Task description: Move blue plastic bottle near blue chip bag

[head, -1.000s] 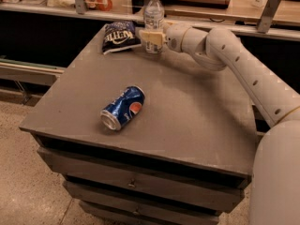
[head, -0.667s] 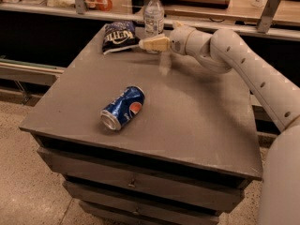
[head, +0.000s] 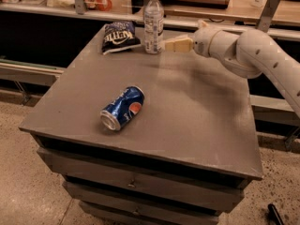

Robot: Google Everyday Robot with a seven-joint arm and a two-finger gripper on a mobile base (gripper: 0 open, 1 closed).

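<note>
Camera view shows the blue plastic bottle (head: 153, 22) standing upright on the far edge of the counter (head: 201, 111), just beside the blue chip bag (head: 120, 36), which lies flat to its left. The two are near enough that the bag's right edge seems to reach the bottle's foot, though whether they touch is not clear. A second ago the hand (head: 167, 45) was already open at the bottle; it has since drawn back to the right. It now hovers level with the label, its tip just beside the bottle's right side. It has hold of nothing, but how far open it stands cannot be told from this angle. The bottle stands on its own, so the placing looks done and the task all but finished. What remains, as I judge it, is for the arm to pull away without brushing the bottle, which is tall and could tip easily. A Pepsi can (head: 123, 108) lies on its side nearer the front, well apart from both.
</note>
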